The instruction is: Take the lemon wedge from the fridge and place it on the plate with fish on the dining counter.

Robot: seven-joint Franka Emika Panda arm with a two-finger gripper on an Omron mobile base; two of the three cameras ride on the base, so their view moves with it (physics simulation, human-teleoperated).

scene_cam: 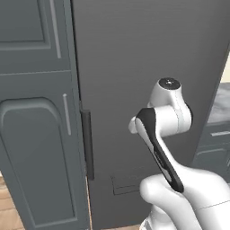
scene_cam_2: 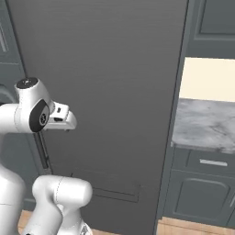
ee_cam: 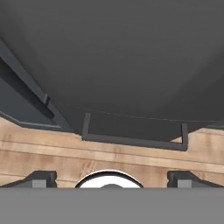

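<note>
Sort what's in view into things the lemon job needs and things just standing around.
Needed:
fridge, door shut
fridge handle
gripper, jaws open and holding nothing

Standing around:
panelled cabinet
wall counter
drawer
wooden floor

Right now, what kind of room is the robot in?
Most likely a kitchen. A tall dark grey fridge with its door shut and a dark bar handle stands beside panelled grey cabinets; to the right is a marbled stone counter over drawers, and the floor is wood.
</note>
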